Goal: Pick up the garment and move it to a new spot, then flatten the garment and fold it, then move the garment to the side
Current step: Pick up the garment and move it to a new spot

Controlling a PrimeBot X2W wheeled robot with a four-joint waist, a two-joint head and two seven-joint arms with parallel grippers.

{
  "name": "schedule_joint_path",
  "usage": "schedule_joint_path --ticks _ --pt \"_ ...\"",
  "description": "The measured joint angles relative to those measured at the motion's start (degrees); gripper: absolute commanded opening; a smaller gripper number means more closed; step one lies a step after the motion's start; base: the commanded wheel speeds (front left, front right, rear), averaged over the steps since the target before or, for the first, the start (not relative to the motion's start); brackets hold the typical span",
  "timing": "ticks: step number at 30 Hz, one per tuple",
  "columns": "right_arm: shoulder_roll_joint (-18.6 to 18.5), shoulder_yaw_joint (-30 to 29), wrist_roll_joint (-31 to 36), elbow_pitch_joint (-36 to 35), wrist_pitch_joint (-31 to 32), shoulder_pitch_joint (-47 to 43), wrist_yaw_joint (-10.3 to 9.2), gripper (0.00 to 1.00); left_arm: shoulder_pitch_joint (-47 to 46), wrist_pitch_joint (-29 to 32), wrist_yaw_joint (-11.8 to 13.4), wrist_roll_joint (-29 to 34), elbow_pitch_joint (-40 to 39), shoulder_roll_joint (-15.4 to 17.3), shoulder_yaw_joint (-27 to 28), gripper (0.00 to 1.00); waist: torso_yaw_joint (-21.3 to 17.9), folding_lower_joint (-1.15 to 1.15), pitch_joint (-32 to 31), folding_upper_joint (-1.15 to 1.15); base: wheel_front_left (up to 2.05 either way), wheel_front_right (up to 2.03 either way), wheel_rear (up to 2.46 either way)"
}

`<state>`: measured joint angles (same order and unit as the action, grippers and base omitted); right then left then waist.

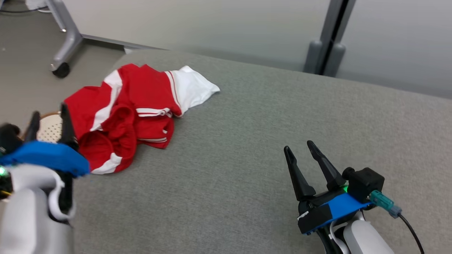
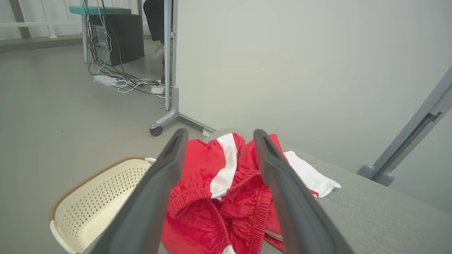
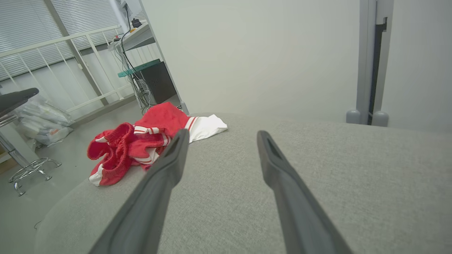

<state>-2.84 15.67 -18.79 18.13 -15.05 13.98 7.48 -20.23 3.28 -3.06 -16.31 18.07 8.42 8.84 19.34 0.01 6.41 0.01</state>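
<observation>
Garment (image 1: 134,106): red with white stripes and a white panel, crumpled in a heap on the left far part of the worktop (image 1: 247,148), close to its edge.
Worktop: grey fabric surface, rounded corner.
Left tool (image 1: 49,109): jaws wide, holding nothing; just beside the garment's near-left edge, contact cannot be told.
Right tool (image 1: 298,145): jaws wide, holding nothing; over bare fabric, well apart from the garment.
Basket (image 2: 102,190): cream, perforated, on the floor beside the worktop's left edge.
</observation>
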Motion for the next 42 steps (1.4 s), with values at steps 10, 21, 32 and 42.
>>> schedule_joint_path --ticks 10,21,32,42 --pt "0.0 -1.3 0.6 -0.4 0.0 3.3 0.00 1.00 -10.0 19.1 0.7 -3.2 7.6 10.2 3.4 1.00 -6.8 0.00 5.7 0.00 0.00 0.00 0.00" --pt "-0.4 -1.1 0.6 -0.9 0.0 6.0 0.00 1.00 -14.1 20.0 0.6 -8.1 25.3 13.3 8.1 1.00 -12.9 0.00 11.3 0.00 0.00 0.00 0.00" --pt "-1.0 -0.2 0.1 -0.3 0.0 6.9 0.00 1.00 -15.4 17.4 -0.6 -8.8 40.6 13.7 7.4 1.00 -14.7 -0.01 12.1 0.00 0.00 0.00 0.00" --pt "-1.2 0.4 -0.5 0.6 0.0 6.7 0.00 1.00 -17.6 10.7 -3.2 -8.1 44.8 14.6 4.7 0.00 -13.1 0.00 9.2 -0.01 0.00 0.00 0.00"
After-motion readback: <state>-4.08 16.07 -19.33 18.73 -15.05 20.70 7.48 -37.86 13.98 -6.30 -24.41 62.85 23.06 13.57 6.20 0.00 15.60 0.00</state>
